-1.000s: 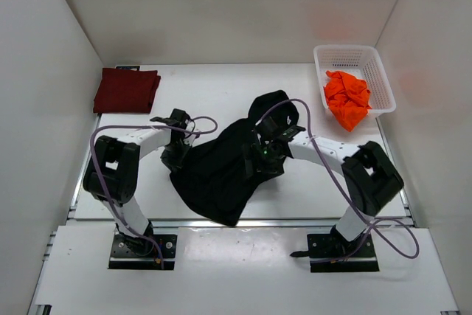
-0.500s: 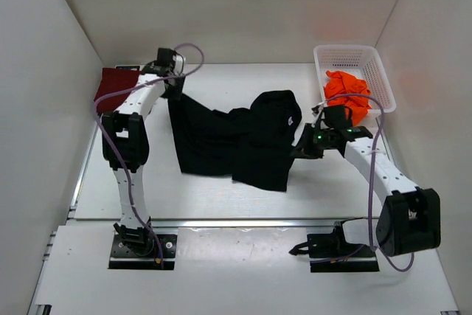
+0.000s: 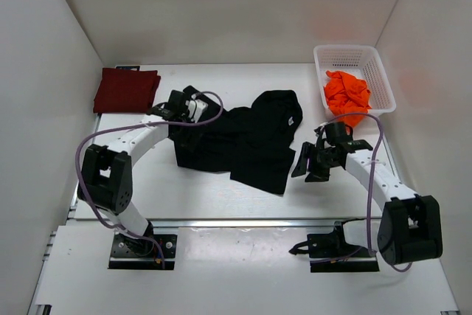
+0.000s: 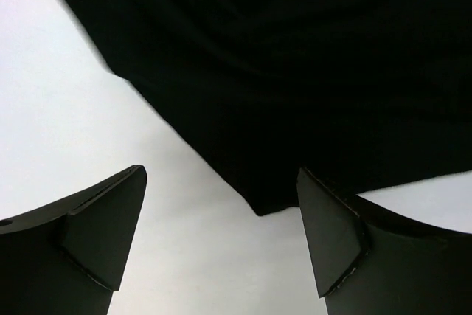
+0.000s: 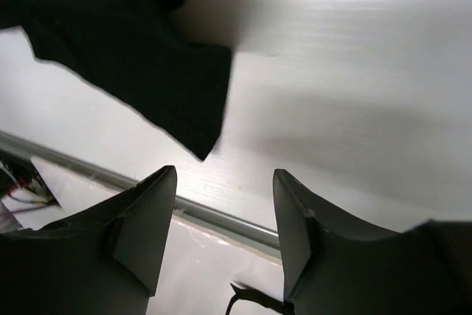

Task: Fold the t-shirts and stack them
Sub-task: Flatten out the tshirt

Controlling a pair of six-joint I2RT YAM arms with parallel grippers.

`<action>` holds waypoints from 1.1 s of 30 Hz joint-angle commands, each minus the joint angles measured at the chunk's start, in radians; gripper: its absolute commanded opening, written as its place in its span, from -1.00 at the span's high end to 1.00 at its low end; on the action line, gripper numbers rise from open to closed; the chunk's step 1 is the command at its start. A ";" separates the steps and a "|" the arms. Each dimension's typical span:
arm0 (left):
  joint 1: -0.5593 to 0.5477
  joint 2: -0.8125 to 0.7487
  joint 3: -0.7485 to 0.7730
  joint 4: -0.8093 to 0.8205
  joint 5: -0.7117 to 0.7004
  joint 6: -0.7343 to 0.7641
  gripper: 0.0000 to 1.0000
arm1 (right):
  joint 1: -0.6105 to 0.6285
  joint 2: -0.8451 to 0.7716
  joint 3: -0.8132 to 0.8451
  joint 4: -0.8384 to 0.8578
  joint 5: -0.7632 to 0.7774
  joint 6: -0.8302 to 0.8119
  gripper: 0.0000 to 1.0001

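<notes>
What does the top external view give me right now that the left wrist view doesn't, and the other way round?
Only top external: the folded maroon shirt at the far left, the orange shirt crumpled in the white basket, and the right gripper just right of the black shirt. Only left wrist: the left gripper with jaws wide apart, nothing between them, bare table in the gap. Both: the black shirt lying rumpled on the table.
</notes>
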 commanded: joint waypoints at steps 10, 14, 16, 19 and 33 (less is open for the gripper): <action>-0.045 0.110 -0.055 0.033 0.055 -0.072 -0.85 | 0.286 -0.044 -0.144 0.215 0.145 0.205 -0.15; -0.067 0.102 -0.063 0.060 0.094 -0.104 -0.89 | 0.339 0.037 -0.069 0.203 0.265 0.194 -0.19; -0.070 0.122 -0.052 0.051 0.085 -0.104 -0.86 | 0.366 0.086 -0.038 0.180 0.315 0.199 -0.19; -0.062 0.172 -0.046 0.030 0.107 -0.118 -0.70 | 0.373 0.123 -0.041 0.202 0.325 0.197 -0.22; -0.071 0.217 -0.041 0.030 0.106 -0.124 1.00 | 0.433 0.330 -0.004 0.327 0.276 0.214 0.87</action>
